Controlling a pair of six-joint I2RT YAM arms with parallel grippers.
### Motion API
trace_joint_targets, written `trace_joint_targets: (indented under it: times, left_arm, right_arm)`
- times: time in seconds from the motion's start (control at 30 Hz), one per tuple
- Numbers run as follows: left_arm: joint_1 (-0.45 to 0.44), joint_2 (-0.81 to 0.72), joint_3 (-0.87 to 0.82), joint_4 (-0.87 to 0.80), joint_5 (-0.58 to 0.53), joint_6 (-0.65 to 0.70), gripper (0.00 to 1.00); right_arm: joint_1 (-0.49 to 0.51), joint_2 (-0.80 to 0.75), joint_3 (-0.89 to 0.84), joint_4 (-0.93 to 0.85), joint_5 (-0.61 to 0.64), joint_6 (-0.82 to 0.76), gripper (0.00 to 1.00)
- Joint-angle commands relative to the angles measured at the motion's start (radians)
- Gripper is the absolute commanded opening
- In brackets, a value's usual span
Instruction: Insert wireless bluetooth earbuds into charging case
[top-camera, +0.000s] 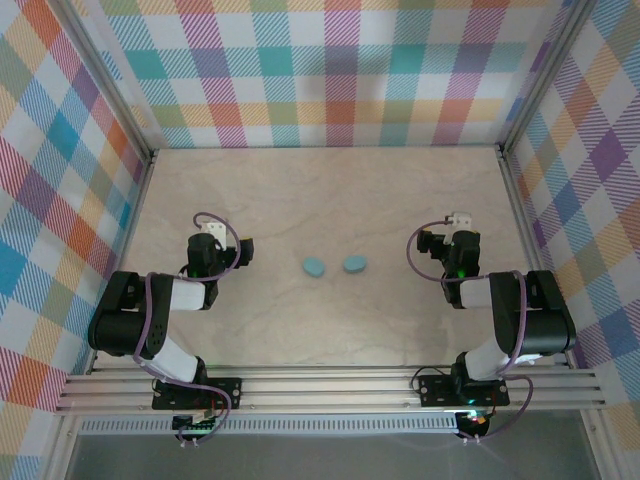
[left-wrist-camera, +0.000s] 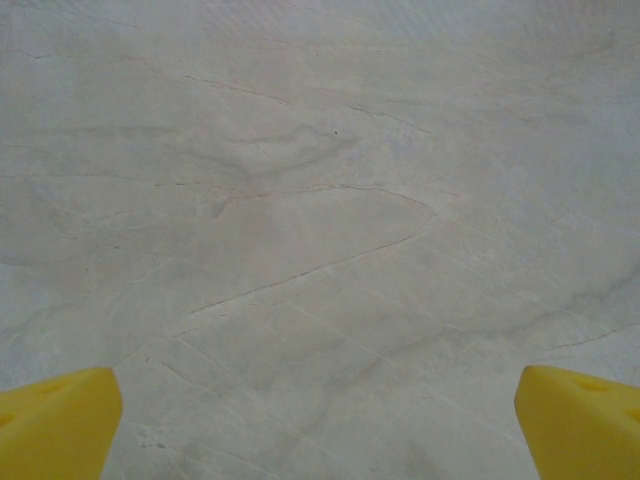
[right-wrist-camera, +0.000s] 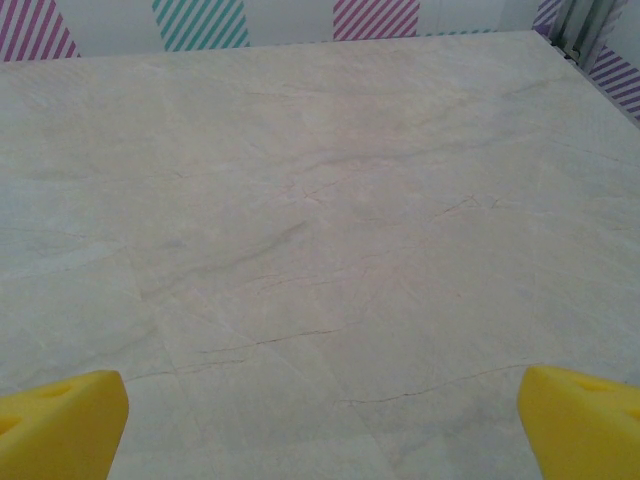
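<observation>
Two round light blue discs (top-camera: 315, 267) (top-camera: 354, 264) lie side by side in the middle of the marble-patterned table (top-camera: 330, 190); I cannot tell whether they are the charging case. The earbuds are out of view. My left gripper (top-camera: 213, 226) rests left of the discs, well apart from them. In the left wrist view it (left-wrist-camera: 320, 425) is open, with bare table between its yellow fingertips (left-wrist-camera: 60, 425). My right gripper (top-camera: 460, 219) sits right of the discs. It (right-wrist-camera: 320, 425) is also open, yellow fingertips (right-wrist-camera: 580, 420) wide apart over bare table.
Plaid-patterned walls (top-camera: 330, 70) on aluminium posts enclose the table on the left, back and right. A metal rail (top-camera: 330, 385) carrying both arm bases runs along the near edge. Striped wall bottoms (right-wrist-camera: 200, 22) show beyond the far table edge in the right wrist view.
</observation>
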Motion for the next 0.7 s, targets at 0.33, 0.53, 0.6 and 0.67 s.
trace_joint_targets:
  times: [0.33, 0.53, 0.6, 0.67]
  left_arm:
    - [0.013, 0.002, 0.007, 0.042, -0.009, -0.010, 1.00]
    - [0.014, 0.002, 0.009, 0.042, -0.009, -0.009, 1.00]
    - [0.013, 0.002, 0.008, 0.042, -0.009, -0.009, 1.00]
    - [0.013, 0.002, 0.008, 0.042, -0.009, -0.010, 1.00]
  right_arm:
    - [-0.005, -0.005, 0.014, 0.004, -0.014, 0.012, 1.00]
    - [-0.006, -0.001, 0.020, -0.005, -0.016, 0.014, 1.00]
    - [-0.005, -0.003, 0.017, -0.002, -0.017, 0.013, 1.00]
    - [-0.005, -0.005, 0.015, 0.002, -0.017, 0.013, 1.00]
